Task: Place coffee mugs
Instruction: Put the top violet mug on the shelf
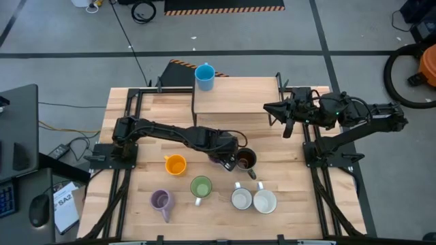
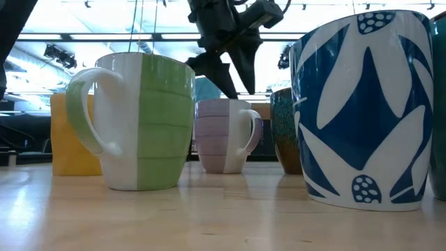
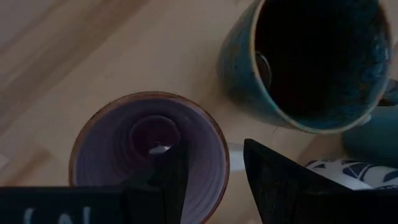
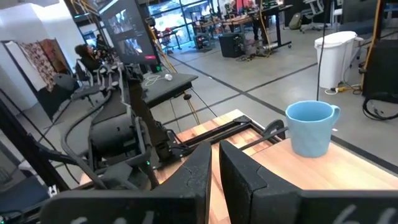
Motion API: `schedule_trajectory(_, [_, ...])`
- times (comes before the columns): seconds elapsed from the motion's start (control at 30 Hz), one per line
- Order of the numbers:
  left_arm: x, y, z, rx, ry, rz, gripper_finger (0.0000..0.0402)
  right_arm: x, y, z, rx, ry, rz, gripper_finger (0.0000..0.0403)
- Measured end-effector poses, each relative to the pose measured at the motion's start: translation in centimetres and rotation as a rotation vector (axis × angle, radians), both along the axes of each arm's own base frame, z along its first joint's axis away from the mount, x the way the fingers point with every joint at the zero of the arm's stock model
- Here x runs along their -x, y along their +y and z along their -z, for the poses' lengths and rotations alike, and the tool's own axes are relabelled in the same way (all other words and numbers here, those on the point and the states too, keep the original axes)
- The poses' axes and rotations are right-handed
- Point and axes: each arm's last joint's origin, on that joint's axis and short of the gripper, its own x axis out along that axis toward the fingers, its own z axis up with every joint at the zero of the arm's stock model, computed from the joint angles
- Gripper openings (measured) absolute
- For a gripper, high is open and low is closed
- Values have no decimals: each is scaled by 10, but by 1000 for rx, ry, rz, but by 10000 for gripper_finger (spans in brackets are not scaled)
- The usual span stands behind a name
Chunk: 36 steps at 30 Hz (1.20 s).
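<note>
The lilac mug [image 3: 149,152] stands mid-worktop just beside the dark brown mug [image 3: 311,59]. The left tool [image 3: 208,180] hangs directly above it, fingers spread, both still above the rim, gripping nothing yet. The right tool [image 4: 214,168] waits shut, well apart, by the right end of the raised shelf.

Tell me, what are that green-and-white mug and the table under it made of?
The green-and-white mug looks like glazed ceramic: smooth, shiny, with highlights on its ridged side. The table looks like pale wooden planks, with visible grain and seams; probably a matte finish, though that is hard to judge.
</note>
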Motion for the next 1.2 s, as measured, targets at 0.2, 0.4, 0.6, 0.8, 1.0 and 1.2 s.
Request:
schedule_trajectory(0.2, [-6,0,11,-16,9,5,160,-3,4,0,10,-2,-19,38])
schedule_trajectory(0.4, [-9,-3,25,-33,48,33,160,-5,5,0,9,-11,-16,38])
schedule_trajectory(0.6, [-11,-3,40,17,111,97,148,-6,5,-1,10,-20,-17,38])
schedule_trajectory(0.8, [-3,-2,44,37,208,165,125,-7,5,-1,10,-21,-16,38])
schedule_trajectory(1.0, [1,-2,45,3,257,268,110,-7,5,-1,10,-25,-16,38])
schedule_trajectory(1.2, [3,2,45,-20,275,347,51,-7,5,-1,8,-26,-14,38])
